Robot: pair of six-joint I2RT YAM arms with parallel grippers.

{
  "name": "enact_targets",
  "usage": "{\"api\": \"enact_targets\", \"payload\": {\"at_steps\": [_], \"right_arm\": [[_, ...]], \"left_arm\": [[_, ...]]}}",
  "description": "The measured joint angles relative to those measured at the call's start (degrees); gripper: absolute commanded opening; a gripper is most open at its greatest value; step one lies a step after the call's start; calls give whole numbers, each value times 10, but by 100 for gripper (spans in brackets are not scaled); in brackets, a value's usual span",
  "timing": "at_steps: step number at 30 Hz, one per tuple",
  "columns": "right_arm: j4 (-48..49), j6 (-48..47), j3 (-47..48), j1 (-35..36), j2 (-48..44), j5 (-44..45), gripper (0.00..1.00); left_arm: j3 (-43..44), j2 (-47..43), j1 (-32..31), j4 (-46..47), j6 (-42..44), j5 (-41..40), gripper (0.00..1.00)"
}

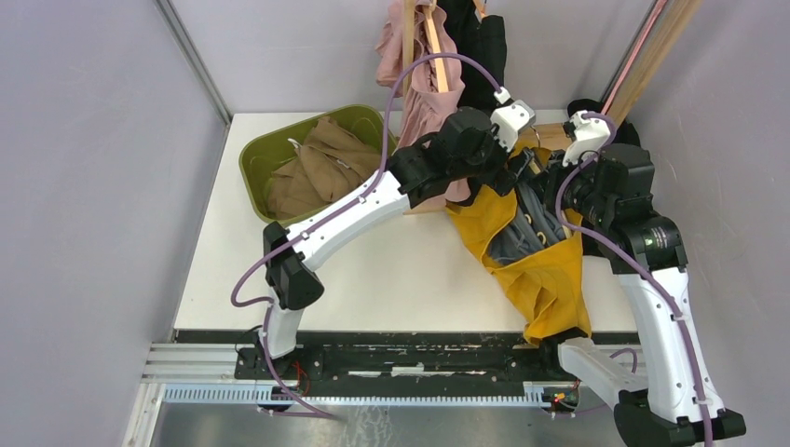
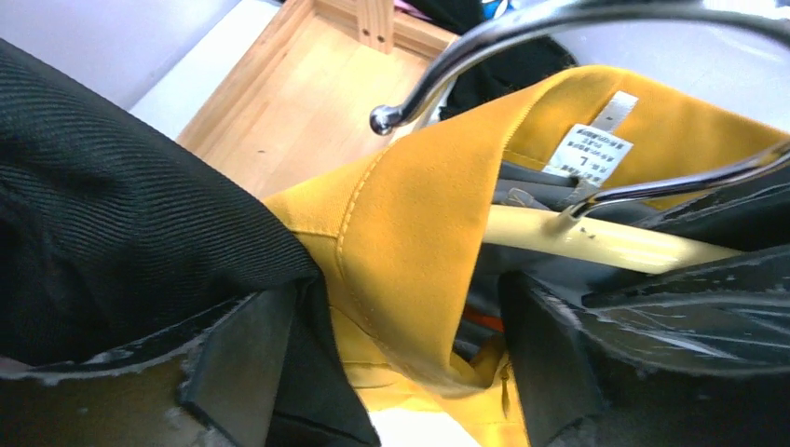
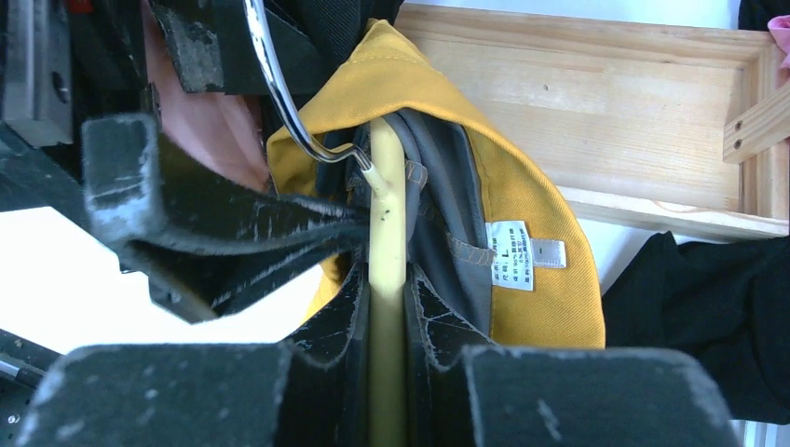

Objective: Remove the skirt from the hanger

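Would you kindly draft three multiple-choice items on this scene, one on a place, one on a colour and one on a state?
1. Where does the tan garment lie?
A. in the green bin
B. on the floor
C. draped on a chair

2. What colour is the skirt on the hanger?
A. pink
B. blue
C. mustard yellow

3. How is the right hand?
A. open, clear of everything
B. shut on the hanger's cream bar
C. shut on a bottle

Answers:
1 A, the tan cloth is heaped inside the bin's walls.
2 C, yellow fabric with a size label wraps the hanger's bar.
3 B, it clamps the bar from both sides in the right wrist view.
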Motion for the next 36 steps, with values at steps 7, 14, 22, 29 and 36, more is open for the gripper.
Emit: {"api": "enact_targets", "payload": {"at_steps": [7, 14, 22, 29, 36], "right_arm": [[0, -2, 0, 9, 5, 4, 1], [4, -4, -4, 19, 7, 9, 1], [39, -15, -49, 37, 0, 17, 1], [57, -16, -83, 45, -4, 19, 1], [68, -17, -118, 48, -9, 30, 1]], "left_arm": [[0, 2, 3, -5, 27, -23, 3], [12, 2, 1, -25, 58, -59, 3], [74, 21, 47, -65, 62, -43, 3], [102, 49, 76, -81, 50, 8, 3], [116, 70, 97, -76, 20, 55, 3]]}}
